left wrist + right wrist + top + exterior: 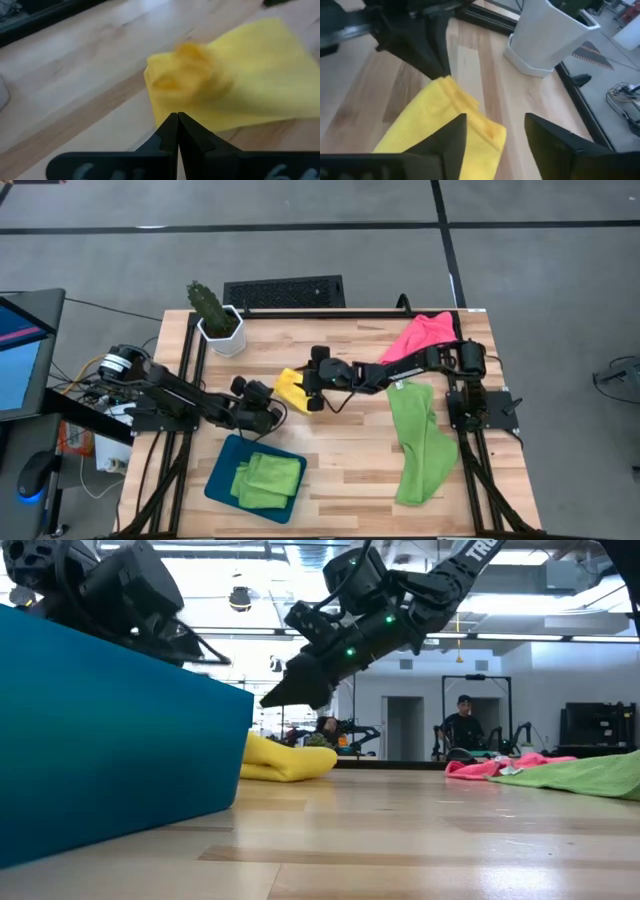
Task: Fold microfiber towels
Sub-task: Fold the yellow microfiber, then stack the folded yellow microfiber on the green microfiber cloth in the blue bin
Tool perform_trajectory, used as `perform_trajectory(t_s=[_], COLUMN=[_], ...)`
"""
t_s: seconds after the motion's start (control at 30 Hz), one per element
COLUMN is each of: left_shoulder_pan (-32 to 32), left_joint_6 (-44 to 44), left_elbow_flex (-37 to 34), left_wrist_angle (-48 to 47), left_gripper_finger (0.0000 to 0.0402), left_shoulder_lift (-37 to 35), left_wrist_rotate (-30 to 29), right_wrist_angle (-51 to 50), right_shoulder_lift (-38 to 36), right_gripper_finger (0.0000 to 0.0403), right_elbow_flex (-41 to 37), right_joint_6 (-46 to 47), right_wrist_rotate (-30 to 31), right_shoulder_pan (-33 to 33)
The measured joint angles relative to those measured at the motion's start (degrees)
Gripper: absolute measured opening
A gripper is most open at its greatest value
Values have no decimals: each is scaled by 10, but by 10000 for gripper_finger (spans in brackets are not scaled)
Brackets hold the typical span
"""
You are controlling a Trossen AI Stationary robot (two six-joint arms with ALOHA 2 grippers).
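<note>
right gripper: fingers spread apart, nothing held; poised just above the yellow towel, at the edge facing away from the cactus pot.
left gripper: fingers pressed together, nothing between them; tip aimed at the yellow towel's near edge, from the side of the teal tray.
yellow towel: laid bunched and partly folded on the table, a short way from the cactus pot toward the table's middle; one rumpled lump is seen at its corner in the left wrist view.
green towel: spread long and unfolded, well apart from the cactus pot, on the far side of the yellow towel.
pink towel: crumpled at the table corner level with the cactus pot, at the opposite end of that edge.
folded green towels: stacked in the teal tray, on the table edge opposite the cactus pot.
step (judged): yellow towel apparently just let go, fold not yet neat.
risk 1: the fold could be sprung open, since the soft cloth is bunched and not pressed flat.
risk 2: the cloth could be snagged and dragged if the spread fingers are lifted off at a slant.
risk 3: the two grippers could be brought into contact, both being crowded over one small towel.
</note>
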Motion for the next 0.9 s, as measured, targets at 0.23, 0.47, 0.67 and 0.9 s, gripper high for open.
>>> perform_trajectory(t_s=[0.23, 0.47, 0.67, 0.9], left_shoulder_pan=[-9, -65, -23, 47], left_joint_6=[20, 118, 301, 369], left_elbow_flex=[0, 0, 0, 1], left_wrist_angle=[-32, 56, 245, 363], left_gripper_finger=[0, 0, 0, 0], left_shoulder_lift=[-98, -165, -96, 7], left_wrist_rotate=[-5, -95, 16, 135], right_wrist_angle=[-17, 12, 140, 165], right_shoulder_lift=[0, -1, -13, -13], right_gripper_finger=[248, 248, 240, 233], right_elbow_flex=[0, -39, -120, -139], right_joint_6=[61, 143, 199, 202], right_wrist_rotate=[0, 1, 25, 33], right_shoulder_pan=[-4, 5, 12, 24])
